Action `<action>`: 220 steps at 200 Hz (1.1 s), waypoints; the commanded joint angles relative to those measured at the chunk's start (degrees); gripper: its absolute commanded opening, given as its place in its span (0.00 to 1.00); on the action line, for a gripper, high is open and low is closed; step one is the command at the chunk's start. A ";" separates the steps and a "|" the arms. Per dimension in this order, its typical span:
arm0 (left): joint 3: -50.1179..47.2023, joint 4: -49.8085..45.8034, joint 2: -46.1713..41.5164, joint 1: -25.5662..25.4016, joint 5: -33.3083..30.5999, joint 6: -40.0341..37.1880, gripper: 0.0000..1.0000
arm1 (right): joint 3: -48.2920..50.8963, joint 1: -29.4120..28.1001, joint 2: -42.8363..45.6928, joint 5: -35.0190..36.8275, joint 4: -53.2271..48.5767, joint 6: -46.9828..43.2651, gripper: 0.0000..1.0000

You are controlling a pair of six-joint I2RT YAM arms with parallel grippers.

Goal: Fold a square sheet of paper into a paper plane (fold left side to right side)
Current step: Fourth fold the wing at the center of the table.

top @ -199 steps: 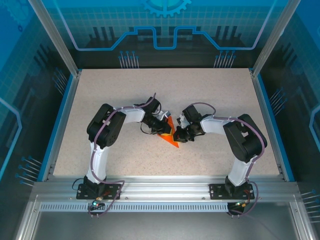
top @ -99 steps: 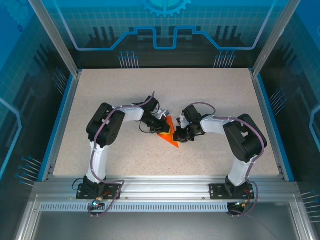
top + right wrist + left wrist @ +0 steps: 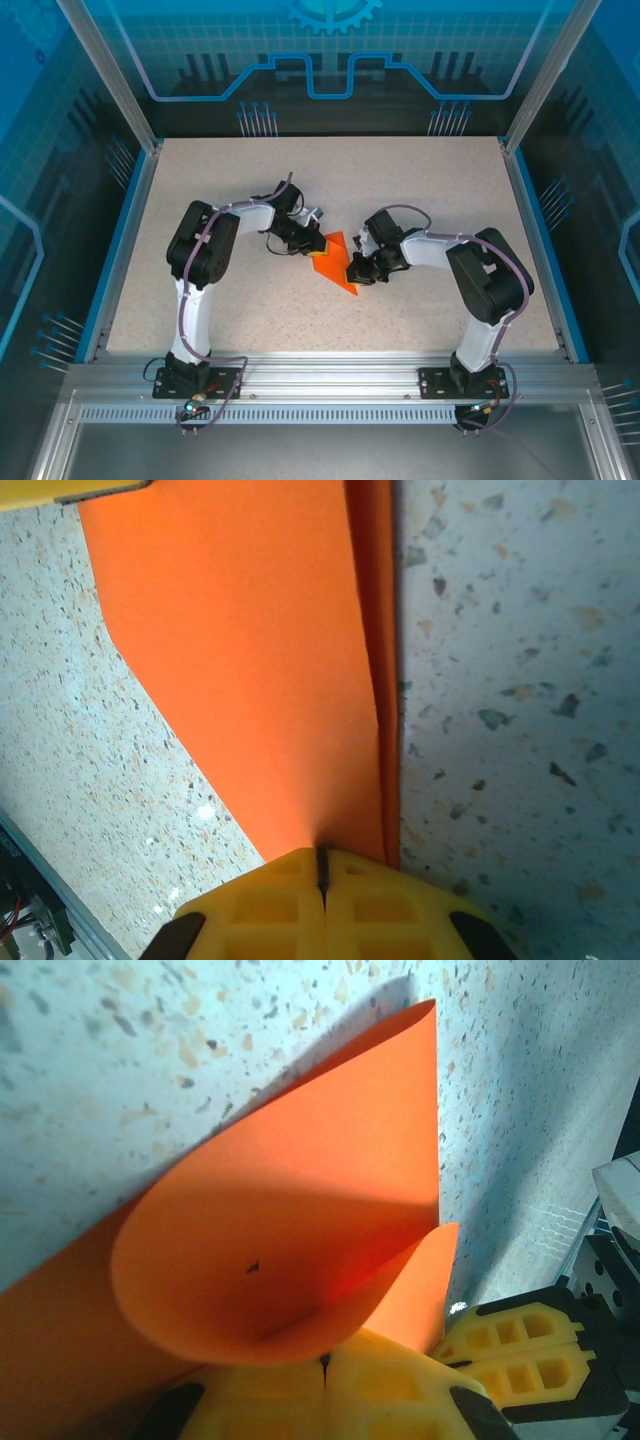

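The square sheet of paper (image 3: 334,256) is bright orange and partly folded, lying mid-table between the two arms. My left gripper (image 3: 312,243) is at its left edge, shut on a flap. In the left wrist view that flap of the paper (image 3: 300,1230) curls up in a loop from the closed yellow tips of the left gripper (image 3: 325,1362). My right gripper (image 3: 357,268) is shut, its tips (image 3: 322,865) resting on the narrow end of the flat paper (image 3: 260,650). A doubled, creased edge (image 3: 388,730) runs along the right side of the paper there.
The speckled tabletop (image 3: 430,190) has blue rails at both sides and a clear-walled frame around it. An aluminium beam (image 3: 320,375) with the arm bases runs along the near edge. The right gripper's yellow fingers (image 3: 510,1345) stand just beside the left gripper's.
The left gripper has pulled back up and to the left, off the middle of the paper, and more orange shows between the grippers. The right arm has stayed put.
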State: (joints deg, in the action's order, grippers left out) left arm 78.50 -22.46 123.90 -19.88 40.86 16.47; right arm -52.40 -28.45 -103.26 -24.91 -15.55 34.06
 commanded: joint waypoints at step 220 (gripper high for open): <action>8.05 -3.64 -0.29 10.12 -7.42 -0.25 0.14 | 4.72 -0.55 -3.27 3.21 -2.04 3.04 0.00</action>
State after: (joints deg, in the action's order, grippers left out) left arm 87.61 -24.95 128.11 -10.96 36.97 16.49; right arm -51.96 -28.47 -103.50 -25.28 -13.30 34.63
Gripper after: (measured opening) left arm 0.110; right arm 0.045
